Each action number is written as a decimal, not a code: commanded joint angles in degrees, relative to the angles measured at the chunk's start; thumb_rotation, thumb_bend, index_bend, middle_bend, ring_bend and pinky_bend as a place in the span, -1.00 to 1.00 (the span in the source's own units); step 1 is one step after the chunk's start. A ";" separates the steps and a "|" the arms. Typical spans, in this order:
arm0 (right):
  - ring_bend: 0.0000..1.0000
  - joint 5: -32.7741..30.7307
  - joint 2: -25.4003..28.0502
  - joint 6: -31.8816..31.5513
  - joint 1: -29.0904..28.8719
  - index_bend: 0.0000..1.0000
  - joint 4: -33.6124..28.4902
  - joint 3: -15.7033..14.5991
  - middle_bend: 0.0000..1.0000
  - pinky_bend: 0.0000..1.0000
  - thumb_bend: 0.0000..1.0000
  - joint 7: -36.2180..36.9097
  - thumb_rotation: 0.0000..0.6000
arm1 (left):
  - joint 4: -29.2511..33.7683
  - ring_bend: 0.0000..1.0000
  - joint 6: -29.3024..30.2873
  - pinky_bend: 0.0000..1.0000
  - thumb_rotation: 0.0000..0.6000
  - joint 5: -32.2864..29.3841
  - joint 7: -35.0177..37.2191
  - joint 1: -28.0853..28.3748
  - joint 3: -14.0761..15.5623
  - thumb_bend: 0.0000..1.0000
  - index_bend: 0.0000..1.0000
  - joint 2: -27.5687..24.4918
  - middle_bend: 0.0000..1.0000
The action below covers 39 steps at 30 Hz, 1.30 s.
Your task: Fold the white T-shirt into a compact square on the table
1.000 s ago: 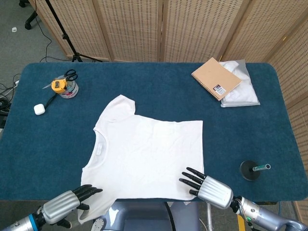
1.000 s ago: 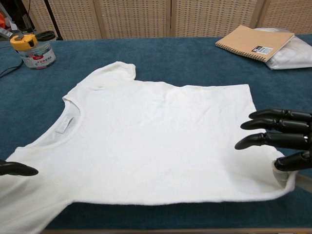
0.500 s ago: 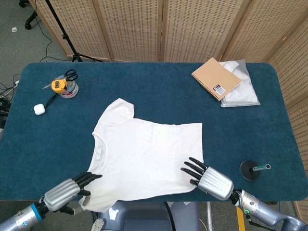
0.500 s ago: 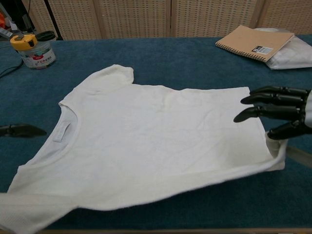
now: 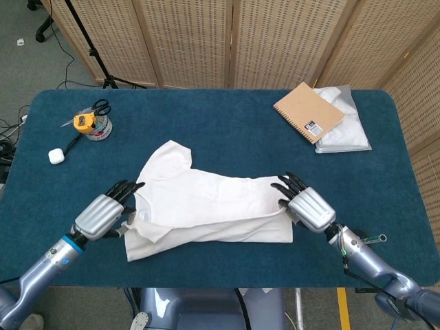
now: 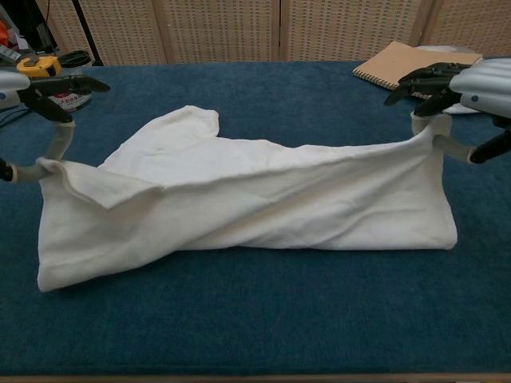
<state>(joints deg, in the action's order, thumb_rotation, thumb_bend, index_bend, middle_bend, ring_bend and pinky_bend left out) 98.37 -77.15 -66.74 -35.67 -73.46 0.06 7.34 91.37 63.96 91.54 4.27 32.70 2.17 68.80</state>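
Both hands have lifted the shirt's (image 5: 206, 206) near edge and carried it toward the far side. Left hand (image 5: 103, 213) pinches the sleeve end, right hand (image 5: 308, 205) pinches the hem corner (shirt half folded, mid-table (image 5: 227, 130)).

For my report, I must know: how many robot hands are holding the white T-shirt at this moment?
2. The left hand holds the near edge of the white T-shirt at its collar end; the right hand holds it at the hem end.
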 commanded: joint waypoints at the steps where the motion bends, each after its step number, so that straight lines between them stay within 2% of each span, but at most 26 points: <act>1: -1.00 -3.70 -2.40 3.95 -2.22 0.32 3.40 2.55 -0.68 -1.00 0.24 0.95 1.00 | -2.29 -1.00 -2.65 -1.00 1.00 -3.59 -2.00 2.03 -3.10 0.61 0.44 1.78 -1.00; 11: -1.00 -10.96 -8.29 12.71 -5.52 0.32 13.41 5.16 -0.68 -1.00 0.24 3.29 1.00 | -7.17 -1.00 -8.09 -1.00 1.00 -10.00 -5.31 5.83 -7.46 0.61 0.44 5.65 -1.00; 20: -1.00 -14.22 -12.14 17.40 -7.37 0.32 20.50 5.96 -0.68 -1.00 0.24 3.96 1.00 | -10.73 -1.00 -10.28 -1.00 1.00 -13.60 -7.62 7.84 -9.50 0.61 0.44 8.53 -1.00; 25: -1.00 -15.53 -12.90 20.03 -7.59 0.31 21.94 5.59 -0.71 -1.00 0.24 4.62 1.00 | -12.10 -1.00 -10.46 -1.00 1.00 -14.52 -9.60 8.82 -10.28 0.60 0.44 10.01 -1.00; 27: -1.00 -15.73 -12.90 20.72 -7.61 0.16 21.99 5.37 -0.77 -1.00 0.22 5.37 1.00 | -12.58 -1.00 -10.47 -1.00 1.00 -14.77 -10.33 9.21 -10.54 0.60 0.44 10.51 -1.00; 29: -1.00 -15.94 -12.63 21.68 -7.68 -0.15 21.69 5.12 -0.84 -1.00 0.17 6.07 1.00 | -12.88 -1.00 -10.54 -1.00 1.00 -15.03 -10.98 9.48 -10.67 0.60 0.44 10.87 -1.00; 30: -1.00 -16.01 -12.30 22.27 -7.74 -0.37 21.26 4.95 -0.90 -1.00 0.09 6.51 1.00 | -13.03 -1.00 -10.59 -1.00 1.00 -15.20 -11.42 9.64 -10.72 0.60 0.44 11.07 -1.00; 31: -1.00 -16.17 -11.96 22.70 -7.74 -0.64 20.76 4.88 -0.95 -1.00 -0.10 6.81 1.00 | -13.15 -1.00 -10.64 -1.00 1.00 -15.33 -11.79 9.75 -10.75 0.60 0.44 11.23 -1.00; 32: -1.00 -16.44 -11.50 22.76 -7.67 -0.78 19.99 5.01 -0.98 -1.00 -0.26 7.01 1.00 | -13.31 -1.00 -10.66 -1.00 1.00 -15.53 -12.23 9.86 -10.78 0.60 0.44 11.43 -1.00; 33: -1.00 -16.67 -11.19 22.49 -7.53 -0.93 19.34 5.21 -1.00 -1.00 -0.56 7.12 1.00 | -13.43 -1.00 -10.65 -1.00 1.00 -15.65 -12.52 9.93 -10.80 0.60 0.44 11.57 -1.00; 34: -1.00 -16.83 -10.81 21.97 -7.30 -1.00 18.51 5.42 -1.00 -1.00 -0.81 7.28 1.00 | -13.62 -1.00 -10.68 -1.00 1.00 -15.81 -12.81 10.01 -10.82 0.60 0.44 11.72 -1.00; 35: -1.00 -16.94 -10.38 21.46 -7.06 -1.00 17.68 5.55 -1.00 -1.00 -0.94 7.34 1.00 | -13.77 -1.00 -10.72 -1.00 1.00 -15.97 -13.03 10.08 -10.85 0.60 0.44 11.86 -1.00; 39: -1.00 -17.43 -6.92 17.51 -5.11 -1.00 11.66 6.23 -1.00 -1.00 -1.00 5.77 1.00 | -14.64 -1.00 -11.08 -1.00 1.00 -16.60 -13.64 10.62 -11.15 0.60 0.44 12.43 -1.00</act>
<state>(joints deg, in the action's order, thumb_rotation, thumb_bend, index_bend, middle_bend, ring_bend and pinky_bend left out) 81.38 -86.07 -47.04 -42.02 -58.78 5.82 13.93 76.78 52.93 75.00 -9.33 43.27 -8.94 81.18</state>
